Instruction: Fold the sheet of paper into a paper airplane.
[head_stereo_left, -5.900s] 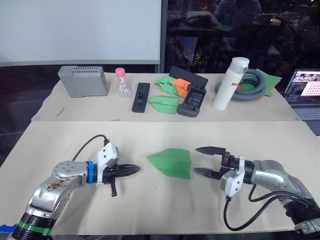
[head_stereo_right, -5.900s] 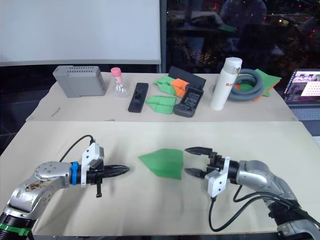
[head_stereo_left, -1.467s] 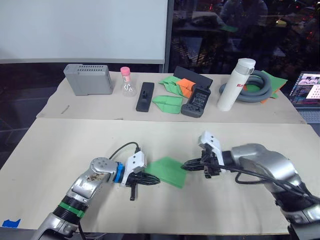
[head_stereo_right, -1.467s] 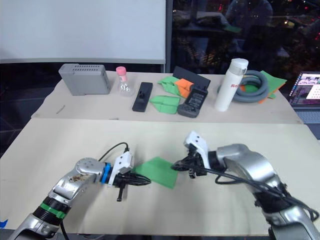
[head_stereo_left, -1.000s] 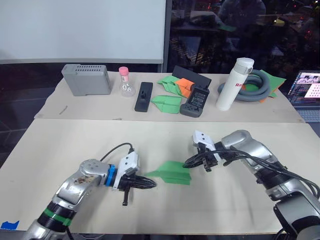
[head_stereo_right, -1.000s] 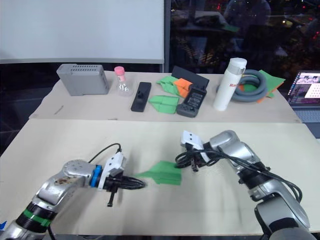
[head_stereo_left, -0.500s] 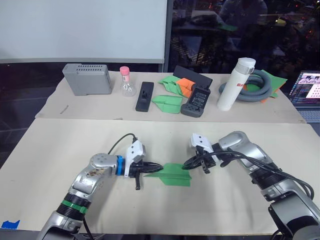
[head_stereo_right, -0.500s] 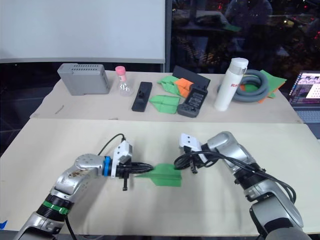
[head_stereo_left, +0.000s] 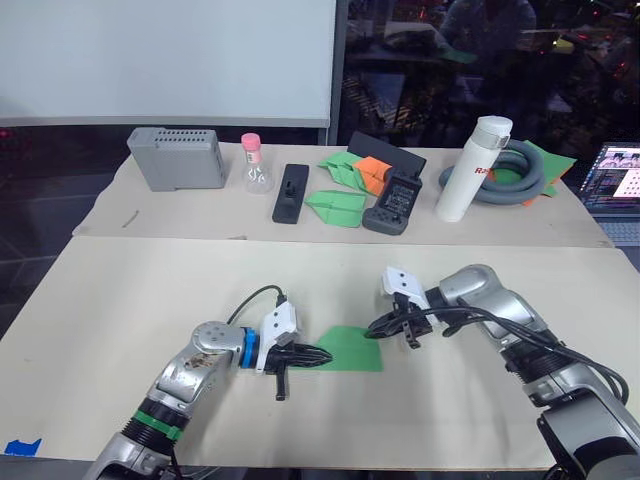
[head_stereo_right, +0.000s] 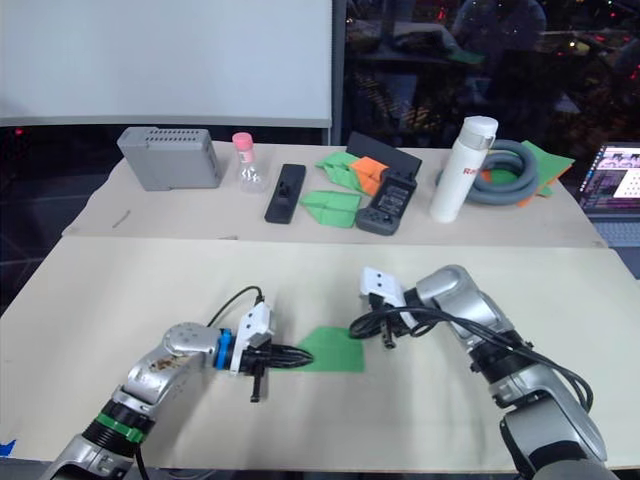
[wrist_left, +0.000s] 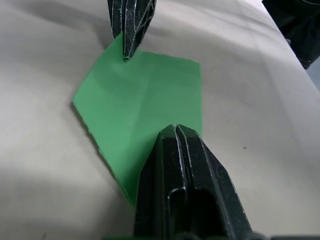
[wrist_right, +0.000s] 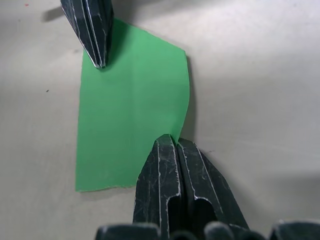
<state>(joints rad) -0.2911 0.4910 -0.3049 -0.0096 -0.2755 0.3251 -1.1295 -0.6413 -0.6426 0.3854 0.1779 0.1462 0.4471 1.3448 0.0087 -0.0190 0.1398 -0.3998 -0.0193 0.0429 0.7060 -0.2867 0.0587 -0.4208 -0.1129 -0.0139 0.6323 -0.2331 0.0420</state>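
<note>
The green sheet of paper (head_stereo_left: 352, 350) lies flat near the front middle of the table, folded into a blunt four-sided wedge with creases showing (wrist_left: 140, 105). My left gripper (head_stereo_left: 325, 355) is shut, and its tips rest on the paper's left edge (wrist_left: 175, 129). Shut as well, my right gripper (head_stereo_left: 372, 328) touches the paper's far right corner with its tips (wrist_right: 172, 140). That edge curls slightly off the table. I cannot tell whether any paper is pinched between the right fingers. Each wrist view shows the other gripper's tip across the paper.
The back table holds a grey box (head_stereo_left: 175, 158), a pink-capped bottle (head_stereo_left: 253, 165), a black remote (head_stereo_left: 287, 193), folded green darts (head_stereo_left: 335, 205), an orange dart (head_stereo_left: 368, 170), a black device (head_stereo_left: 397, 203), a white bottle (head_stereo_left: 465, 170), a grey hose (head_stereo_left: 515, 172) and a laptop (head_stereo_left: 615, 185).
The paper stood as a narrow raised wedge half a second ago; now it lies flat and wider. My left gripper has moved in toward the middle and sits on the paper's left edge.
</note>
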